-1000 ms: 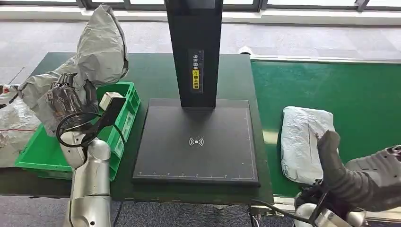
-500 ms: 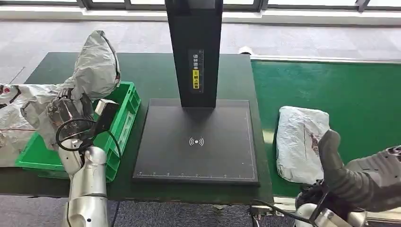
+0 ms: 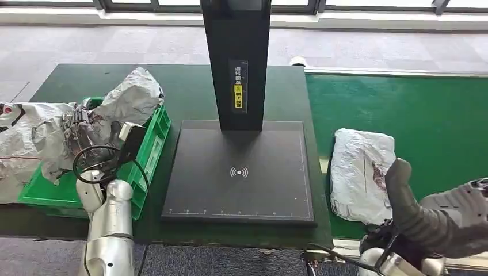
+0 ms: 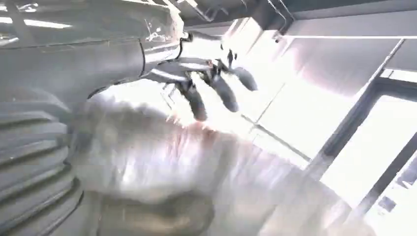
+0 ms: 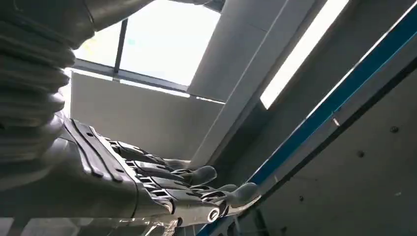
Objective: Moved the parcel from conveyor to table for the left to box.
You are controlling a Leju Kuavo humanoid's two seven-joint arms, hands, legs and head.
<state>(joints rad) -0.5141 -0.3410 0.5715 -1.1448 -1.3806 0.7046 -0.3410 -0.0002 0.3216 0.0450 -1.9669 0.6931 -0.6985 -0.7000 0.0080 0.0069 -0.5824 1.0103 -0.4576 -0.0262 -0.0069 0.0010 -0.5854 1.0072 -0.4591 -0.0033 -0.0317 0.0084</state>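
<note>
A crumpled grey parcel (image 3: 131, 96) lies slumped across the far rim of the green bin (image 3: 151, 150) at the table's left. My left hand (image 3: 80, 127) is at the parcel's near end. In the left wrist view its fingers (image 4: 216, 88) stretch out straight and apart above the blurred parcel (image 4: 187, 162), not closed around it. A white parcel (image 3: 362, 172) lies on the green conveyor (image 3: 414, 109) at the right. My right hand (image 3: 437, 221) hovers just in front of it, thumb up. Its fingers (image 5: 196, 189) are extended flat and hold nothing.
A black scanner post (image 3: 236, 57) rises from a black pad (image 3: 239, 178) at the table's middle. Another pale bagged parcel (image 3: 17, 146) lies at the far left beside the bin. The dark green table (image 3: 184, 86) runs behind bin and pad.
The grey parcel, held upright a second ago, has dropped down across the bin as my left hand lowered and its fingers opened. The white parcel has drifted left on the belt.
</note>
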